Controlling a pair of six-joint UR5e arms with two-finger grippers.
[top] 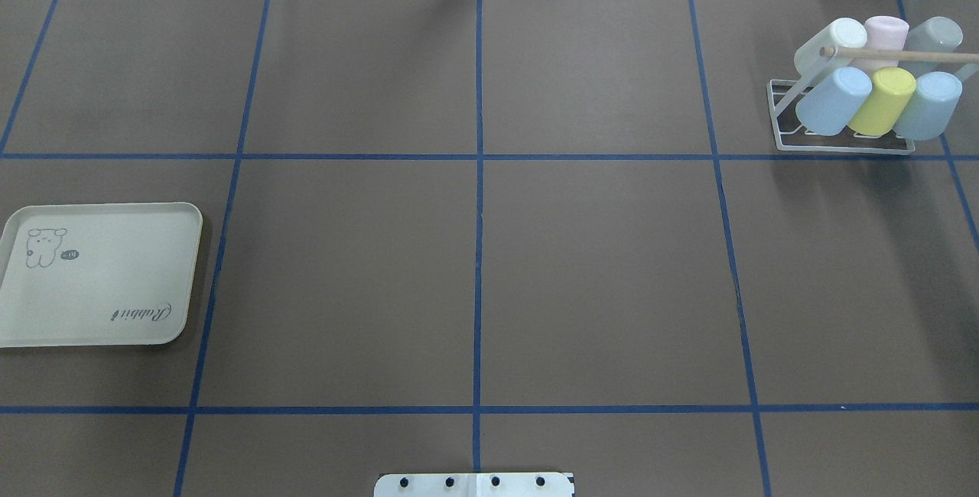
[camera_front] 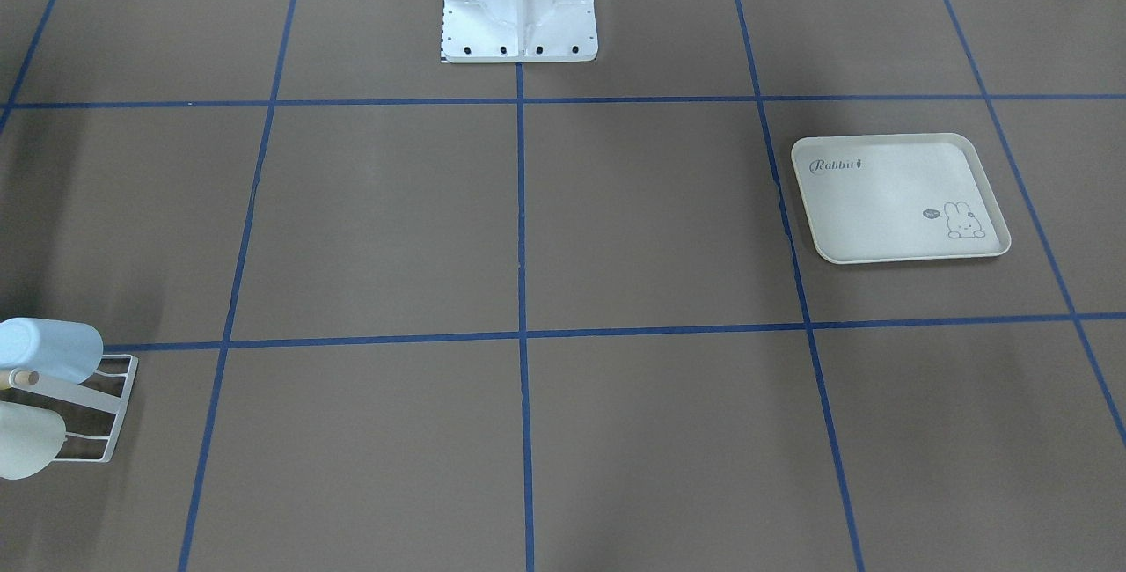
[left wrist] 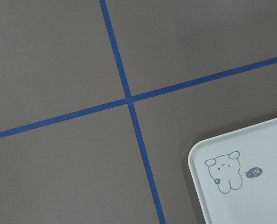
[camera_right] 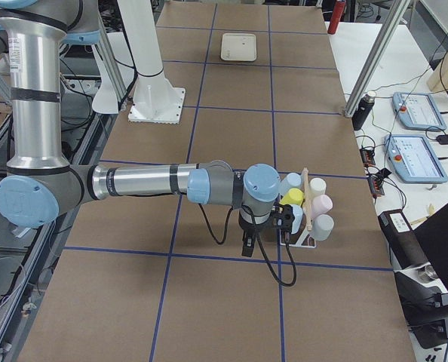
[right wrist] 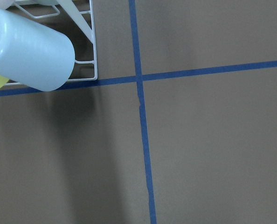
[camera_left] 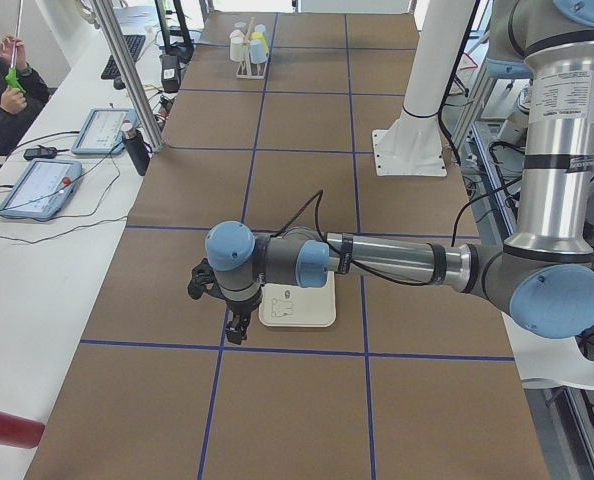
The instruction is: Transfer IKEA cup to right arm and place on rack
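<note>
Brown mat (top: 596, 275) with a blue tape grid (top: 479, 252); both arms are stretched out low across it. The left gripper (camera_left: 237, 332) points down at the mat just beside the tray (top: 46, 329), on the side away from the robot. I only see it from the side cam, so I can't tell how far the jaws are apart, but they hold nothing. The left wrist cam shows a tape crossing and the tray's printed corner at bottom right. The right gripper (camera_right: 247, 250) also points down, just beside the rack (top: 841, 149), on the robot's side of it. Same story: side cam only, so I can't tell its jaw state either. The right wrist cam catches the rack's corner and a light blue cup (right wrist: 29, 56) at top left, with a sliver of yellow under it. All six cups (top: 879, 73) sit on the rack, tilted, in two rows of three. The far row is white, pink and grey; the near row is light blue, yellow and pale blue. I can't say which one is the IKEA cup. The wooden rod (top: 902, 56) runs across above them. The rack is at the robot's far right and the tray at its left edge, well apart. The base plate (top: 474, 484) is at the near edge, centre. A person (camera_left: 2, 95) sits at the side bench.
</note>
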